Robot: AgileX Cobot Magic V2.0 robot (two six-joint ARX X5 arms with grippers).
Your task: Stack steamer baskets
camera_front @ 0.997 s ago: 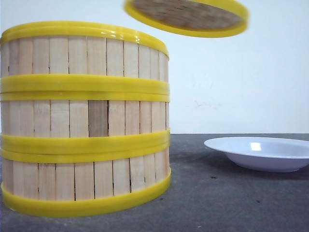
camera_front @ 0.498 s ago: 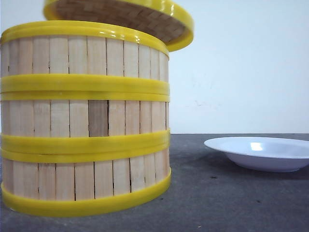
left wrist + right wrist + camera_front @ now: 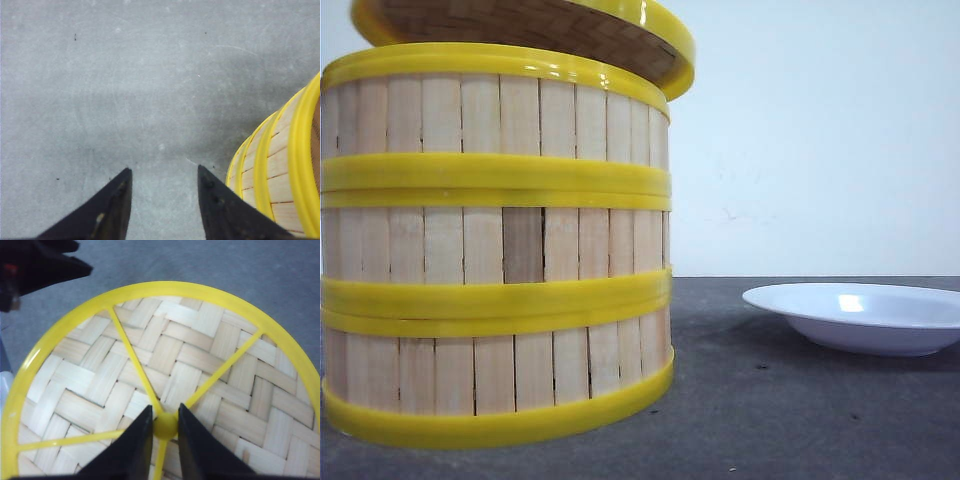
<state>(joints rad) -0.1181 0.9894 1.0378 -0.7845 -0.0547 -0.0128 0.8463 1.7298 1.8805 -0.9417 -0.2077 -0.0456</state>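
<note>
Yellow rims mark 3 baskets [image 3: 498,245] already stacked in a single column on the table [image 3: 800,420], at the left of the front view, with a plate [image 3: 860,316] well apart to their right. Tilted just above the top rim hangs the lid [image 3: 535,25], its far edge lower than its near edge.

The right gripper [image 3: 165,426] pinches the lid's knob [image 3: 165,426], its fingers closed tight against both sides. The step in hand looks like capping the stack. To do it well, the arm should level the lid, centre its rim over the top basket's rim, then descend straight and release only once the rim seats all round; a tilted drop could leave it skewed.

Only the right wrist view shows that grip and the lid's woven top with yellow spokes; the front view shows just the underside and the tilt. The left wrist view shows the left gripper [image 3: 162,175] spread apart, holding nothing, hovering beside the stack.
</note>
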